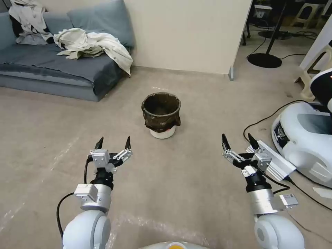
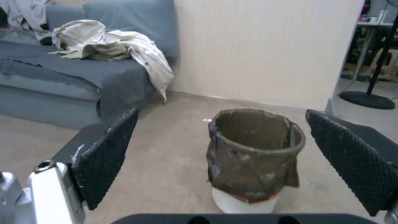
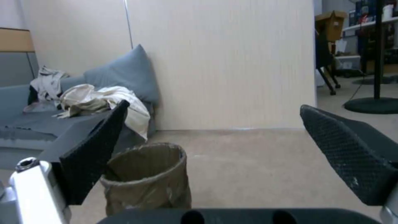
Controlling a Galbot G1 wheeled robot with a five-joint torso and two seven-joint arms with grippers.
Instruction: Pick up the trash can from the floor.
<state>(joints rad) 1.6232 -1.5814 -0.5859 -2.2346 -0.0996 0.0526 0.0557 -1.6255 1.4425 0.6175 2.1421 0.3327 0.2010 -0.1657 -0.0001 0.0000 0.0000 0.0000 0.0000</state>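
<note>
Closest to me, my left gripper [image 1: 113,142] is held high above the floor [image 1: 180,180] with its fingers spread wide and nothing between them; my right gripper [image 1: 239,141] sits level with it on the other side, fingers just as splayed and empty. Both are well short of the target.

Ahead and between them, the trash can [image 1: 161,115] stands upright on the floor, apart from everything else, its dark bag folded over the rim and hanging down most of the white body. From the left wrist camera the trash can [image 2: 253,158] sits framed between the two finger pads [image 2: 105,158], a little toward the right one, so I judge the left arm better lined up. From the right wrist camera the trash can [image 3: 145,179] is off near one finger, partly hidden.

To do this well, I'd go in with the left, straddle the rim wall so one finger goes inside and one outside, and bite plastic, not just loose bag. The bag looks slippery, though I can't judge how tightly it's fitted.

Beyond stands the sofa [image 1: 52,65] with clothes [image 1: 93,45] heaped on it, clear of my path.
</note>
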